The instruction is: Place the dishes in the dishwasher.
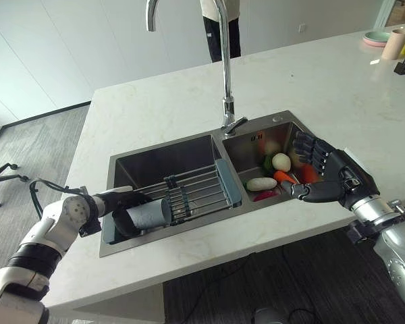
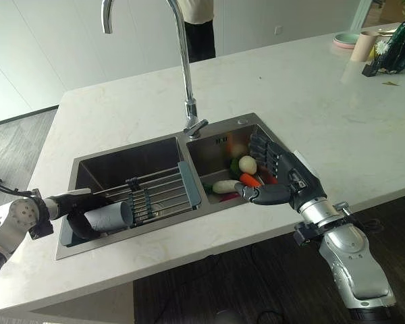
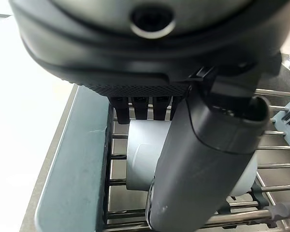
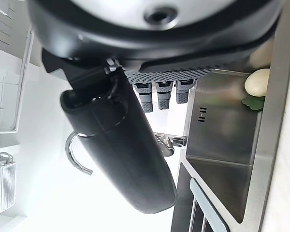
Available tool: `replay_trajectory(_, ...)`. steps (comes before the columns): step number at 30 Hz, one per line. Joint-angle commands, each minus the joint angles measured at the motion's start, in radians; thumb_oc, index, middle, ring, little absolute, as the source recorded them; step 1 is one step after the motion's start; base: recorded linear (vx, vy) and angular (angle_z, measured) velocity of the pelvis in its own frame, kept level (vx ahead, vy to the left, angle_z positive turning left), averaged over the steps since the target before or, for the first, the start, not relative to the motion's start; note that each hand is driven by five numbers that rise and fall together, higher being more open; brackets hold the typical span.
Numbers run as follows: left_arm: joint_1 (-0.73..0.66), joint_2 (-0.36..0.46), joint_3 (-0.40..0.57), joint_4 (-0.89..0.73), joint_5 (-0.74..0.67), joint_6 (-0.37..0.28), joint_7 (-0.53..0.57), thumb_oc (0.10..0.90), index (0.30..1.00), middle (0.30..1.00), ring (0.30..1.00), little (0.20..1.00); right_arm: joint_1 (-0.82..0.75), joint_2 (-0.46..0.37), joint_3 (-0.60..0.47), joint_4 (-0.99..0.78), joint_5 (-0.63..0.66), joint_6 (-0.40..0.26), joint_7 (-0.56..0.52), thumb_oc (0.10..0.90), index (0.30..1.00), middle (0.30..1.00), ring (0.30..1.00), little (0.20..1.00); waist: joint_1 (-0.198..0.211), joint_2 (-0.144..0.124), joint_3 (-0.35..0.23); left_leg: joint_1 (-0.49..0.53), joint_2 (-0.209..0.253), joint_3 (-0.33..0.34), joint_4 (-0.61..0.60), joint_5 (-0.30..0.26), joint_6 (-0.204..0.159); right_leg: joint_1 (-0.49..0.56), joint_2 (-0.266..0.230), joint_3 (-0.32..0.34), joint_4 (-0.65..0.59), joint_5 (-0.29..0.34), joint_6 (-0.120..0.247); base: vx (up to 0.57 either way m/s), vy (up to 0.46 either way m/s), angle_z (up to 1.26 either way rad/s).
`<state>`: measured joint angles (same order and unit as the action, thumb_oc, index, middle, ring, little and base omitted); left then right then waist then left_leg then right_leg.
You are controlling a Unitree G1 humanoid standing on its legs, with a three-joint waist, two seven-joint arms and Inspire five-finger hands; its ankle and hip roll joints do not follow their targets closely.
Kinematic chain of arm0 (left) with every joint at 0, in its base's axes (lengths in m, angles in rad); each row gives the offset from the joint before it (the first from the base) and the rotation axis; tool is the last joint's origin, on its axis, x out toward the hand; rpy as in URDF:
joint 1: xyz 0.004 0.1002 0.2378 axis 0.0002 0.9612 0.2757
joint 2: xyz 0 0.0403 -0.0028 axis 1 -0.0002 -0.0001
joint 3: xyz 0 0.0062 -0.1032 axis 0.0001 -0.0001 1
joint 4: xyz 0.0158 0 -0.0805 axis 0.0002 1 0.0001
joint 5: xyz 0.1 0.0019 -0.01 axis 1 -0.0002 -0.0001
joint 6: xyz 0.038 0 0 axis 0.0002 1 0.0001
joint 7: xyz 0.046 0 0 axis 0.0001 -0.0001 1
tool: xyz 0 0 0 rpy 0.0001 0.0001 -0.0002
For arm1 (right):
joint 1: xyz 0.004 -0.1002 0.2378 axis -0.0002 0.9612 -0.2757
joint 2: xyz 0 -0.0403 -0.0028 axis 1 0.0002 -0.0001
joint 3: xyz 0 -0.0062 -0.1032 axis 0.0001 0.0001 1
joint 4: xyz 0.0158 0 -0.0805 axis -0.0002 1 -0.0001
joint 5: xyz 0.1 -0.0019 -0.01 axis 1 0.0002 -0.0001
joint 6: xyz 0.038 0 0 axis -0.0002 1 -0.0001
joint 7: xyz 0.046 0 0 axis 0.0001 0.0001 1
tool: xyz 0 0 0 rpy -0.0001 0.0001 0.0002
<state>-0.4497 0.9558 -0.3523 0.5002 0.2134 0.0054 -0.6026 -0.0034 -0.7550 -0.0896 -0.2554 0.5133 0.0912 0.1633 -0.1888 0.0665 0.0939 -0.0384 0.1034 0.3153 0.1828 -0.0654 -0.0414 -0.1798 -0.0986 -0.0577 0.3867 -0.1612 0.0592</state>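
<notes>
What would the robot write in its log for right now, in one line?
left robot hand: open around grey cup on sink rack | right robot hand: open above vegetables in right basin | dishwasher: unseen

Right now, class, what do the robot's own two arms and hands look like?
Both arms are silver-grey with rounded joint shells and black bands. The left hand and right hand are dark and matte, with segmented fingers; a textured black strip shows at the knuckles in the wrist views.

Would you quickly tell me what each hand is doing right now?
Left hand: open around the grey cup lying on the sink rack.
Right hand: open, holding nothing, above the sink's vegetables.
</notes>
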Motion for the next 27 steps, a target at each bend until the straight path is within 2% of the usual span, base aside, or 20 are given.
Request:
replay_trajectory(1,-0.148,0.057,0.025,0.003,0.056,-0.007,0.032,0.8,0.9,0.9,0.9,0.9,-0.125,-0.021,-0.035,-0.051,-0.001,-0.102,-0.006,0.8,0.9,0.9,0.9,0.9,0.004,-0.012,-0.056,0.005,0.011,-0.039,0.117,-0.196,-0.002,0.085,-0.009,-0.03,-0.087,-0.018,0.097,0.0,0.0,0.0)
replay_trajectory(11,-0.14,0.03,0.019,0.019,0.087,0.013,0.06,0.8,0.9,0.9,0.9,0.9,-0.126,-0.016,-0.034,-0.052,-0.007,-0.103,-0.004,0.8,0.9,0.9,0.9,0.9,0.001,-0.016,-0.057,0.007,0.012,-0.036,0.117,-0.196,-0.002,0.084,-0.006,-0.026,-0.087,-0.017,0.096,0.0,0.0,0.0)
replay_trajectory(17,-0.121,0.0,0.027,0.032,0.116,0.025,0.146,0.8,0.9,0.9,0.9,0.9,-0.127,-0.011,-0.036,-0.05,-0.009,-0.106,0.001,0.8,0.9,0.9,0.9,0.9,0.0,-0.021,-0.057,0.003,0.015,-0.033,0.117,-0.19,-0.001,0.078,-0.004,-0.024,-0.087,-0.012,0.093,0.0,0.0,0.0)
replay_trajectory(18,-0.117,-0.003,0.03,0.033,0.122,0.022,0.159,0.675,0.712,0.712,0.712,0.712,-0.124,-0.009,-0.037,-0.049,-0.011,-0.109,0.003,0.8,0.9,0.9,0.9,0.9,0.0,-0.021,-0.057,0.004,0.015,-0.032,0.117,-0.191,-0.001,0.079,-0.004,-0.024,-0.087,-0.012,0.092,0.0,0.0,0.0)
replay_trajectory(19,-0.112,-0.007,0.033,0.033,0.131,0.017,0.18,0.521,0.481,0.481,0.481,0.481,-0.122,-0.009,-0.039,-0.048,-0.01,-0.111,0.005,0.8,0.9,0.9,0.9,0.9,-0.001,-0.022,-0.057,0.009,0.015,-0.033,0.117,-0.198,-0.001,0.084,-0.004,-0.024,-0.087,-0.018,0.095,0.0,0.0,0.0)
replay_trajectory(20,-0.104,-0.013,0.036,0.036,0.135,0.016,0.207,0.4,0.3,0.3,0.3,0.3,-0.121,-0.008,-0.04,-0.05,-0.011,-0.111,0.005,0.8,0.9,0.9,0.9,0.9,-0.001,-0.024,-0.057,0.008,0.015,-0.033,0.117,-0.198,-0.001,0.083,-0.004,-0.024,-0.087,-0.019,0.094,0.0,0.0,0.0)
replay_trajectory(22,-0.093,-0.029,0.044,0.045,0.134,0.022,0.269,0.4,0.3,0.3,0.3,0.3,-0.116,-0.005,-0.039,-0.048,-0.013,-0.115,0.005,0.8,0.9,0.9,0.9,0.9,-0.001,-0.028,-0.059,0.008,0.016,-0.032,0.117,-0.198,-0.001,0.083,-0.004,-0.025,-0.087,-0.019,0.094,0.0,0.0,0.0)
replay_trajectory(27,-0.071,-0.061,0.053,0.043,0.166,0.037,0.322,0.4,0.3,0.3,0.3,0.3,-0.111,0.009,-0.039,-0.052,-0.022,-0.116,0.007,0.8,0.9,0.9,0.9,0.9,0.0,-0.034,-0.058,0.003,0.017,-0.031,0.117,-0.191,0.0,0.078,-0.003,-0.026,-0.087,-0.013,0.089,0.0,0.0,0.0)
